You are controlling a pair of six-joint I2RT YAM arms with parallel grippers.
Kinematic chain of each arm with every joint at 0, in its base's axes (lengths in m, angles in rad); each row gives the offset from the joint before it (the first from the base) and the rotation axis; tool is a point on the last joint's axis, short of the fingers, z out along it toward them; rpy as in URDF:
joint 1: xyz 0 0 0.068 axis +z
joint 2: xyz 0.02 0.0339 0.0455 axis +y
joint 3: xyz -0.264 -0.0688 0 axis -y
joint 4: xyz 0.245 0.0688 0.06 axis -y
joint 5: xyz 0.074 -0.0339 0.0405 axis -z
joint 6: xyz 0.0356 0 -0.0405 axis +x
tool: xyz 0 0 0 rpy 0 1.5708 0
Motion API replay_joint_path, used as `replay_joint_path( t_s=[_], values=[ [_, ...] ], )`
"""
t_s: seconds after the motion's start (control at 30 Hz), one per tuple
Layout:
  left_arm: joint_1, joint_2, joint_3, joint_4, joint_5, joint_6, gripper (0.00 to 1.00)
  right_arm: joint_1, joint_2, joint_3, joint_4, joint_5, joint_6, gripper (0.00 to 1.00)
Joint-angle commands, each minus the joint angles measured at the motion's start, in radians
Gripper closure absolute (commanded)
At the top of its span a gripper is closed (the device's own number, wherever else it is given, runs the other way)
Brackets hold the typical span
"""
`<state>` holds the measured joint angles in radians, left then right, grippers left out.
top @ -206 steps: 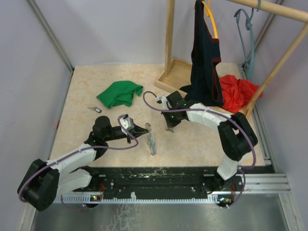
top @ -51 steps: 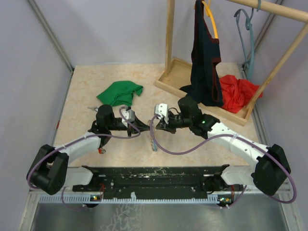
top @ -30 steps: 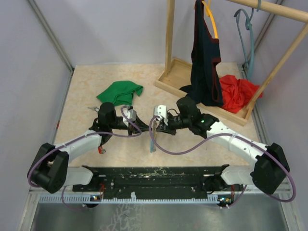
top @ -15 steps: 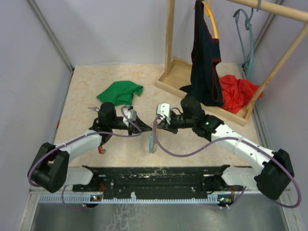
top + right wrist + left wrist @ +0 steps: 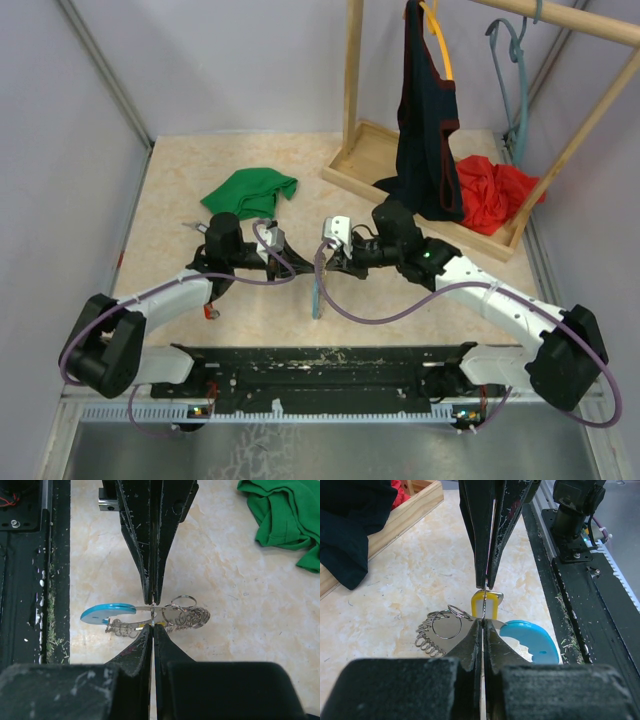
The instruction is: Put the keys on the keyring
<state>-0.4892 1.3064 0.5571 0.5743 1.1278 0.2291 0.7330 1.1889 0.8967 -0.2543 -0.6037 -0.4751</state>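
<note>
- a small key (image 5: 193, 226) is seen towards the desk's (image 5: 180, 170) left edge, just beside the left arm and well apart from the work.
- the left gripper (image 5: 481, 623) is held with its jaws fully closed; it appears to be pinched on the keyring (image 5: 440, 628) at its cluster of wire rings.
- the keyring is found about midway along the desk's near edge, a little inward. its long axis runs from far to near, with the blue tag (image 5: 530, 644) at the near end. it is lifted well off the desk.
- the yellow-headed key (image 5: 485, 605) is set between the two pairs of tips, touching the rings.
- the right gripper (image 5: 152, 626) is closed too, seemingly on that key's thin metal part, and is placed tip to tip with the left gripper. the key is thus pointed leftward at the held ring. the threading is judged to fall to the right arm, with only a short, fine push needed.
</note>
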Motion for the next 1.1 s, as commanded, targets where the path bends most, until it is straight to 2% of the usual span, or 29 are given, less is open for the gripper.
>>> replay_joint_path(
  t_s=[0.0, 1.07],
  values=[
    [-0.006, 0.001, 0.036, 0.018, 0.035, 0.004, 1.00, 0.007, 0.001, 0.024, 0.029, -0.015, -0.001, 1.00],
    [-0.014, 0.007, 0.043, 0.019, 0.041, 0.000, 1.00, 0.006, 0.028, 0.032, 0.025, -0.007, 0.009, 1.00]
  ],
)
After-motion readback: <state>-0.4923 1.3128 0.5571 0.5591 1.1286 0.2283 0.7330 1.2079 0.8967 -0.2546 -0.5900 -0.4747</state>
